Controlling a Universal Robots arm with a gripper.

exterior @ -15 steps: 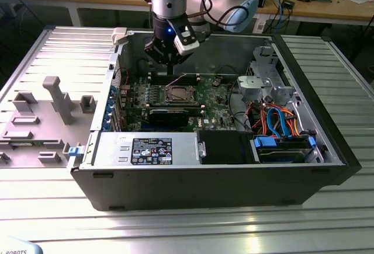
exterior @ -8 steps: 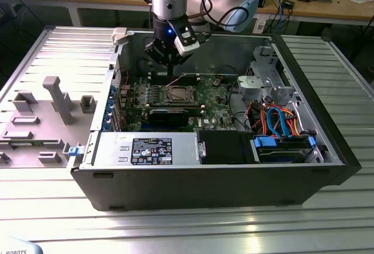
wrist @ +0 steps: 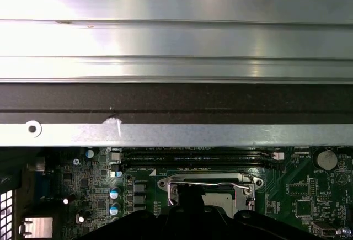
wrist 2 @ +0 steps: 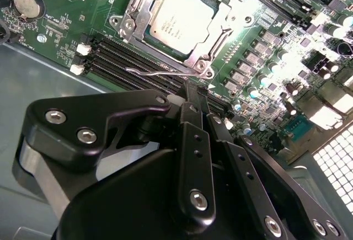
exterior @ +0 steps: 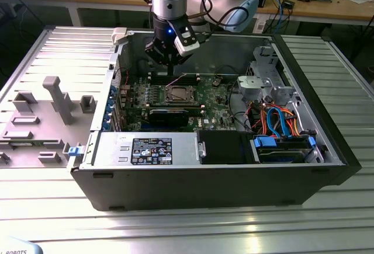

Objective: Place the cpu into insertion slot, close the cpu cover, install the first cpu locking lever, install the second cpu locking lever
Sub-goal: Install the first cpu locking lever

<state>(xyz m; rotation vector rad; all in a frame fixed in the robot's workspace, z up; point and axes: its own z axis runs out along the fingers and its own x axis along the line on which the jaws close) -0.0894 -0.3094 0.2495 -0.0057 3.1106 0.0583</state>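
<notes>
The cpu (wrist 2: 177, 22) lies flat in the insertion slot (wrist 2: 138, 8) on the green motherboard (wrist 2: 66, 25), its silver-grey top showing. The cpu cover (wrist 2: 218, 33) is down around it, framing the chip through its window. A thin wire locking lever (wrist 2: 157, 72) slants up from the socket's corner over the black memory slots. My gripper (wrist 2: 197, 94) hangs just above that lever, fingers pressed together with nothing seen between them. In the exterior view the gripper (exterior: 170, 67) hovers over the slot (exterior: 178, 94) inside the open case. The first wrist view shows the lever (wrist: 212, 184) across the slot.
The open computer case (exterior: 327, 149) rests on a ribbed metal table (exterior: 187, 225). A drive cage (exterior: 266, 82) with blue and orange cables (exterior: 280, 119) stands at the exterior view's right. The power supply (exterior: 152, 149) lies along the front. A grey fixture plate (exterior: 47, 108) sits on the exterior view's left.
</notes>
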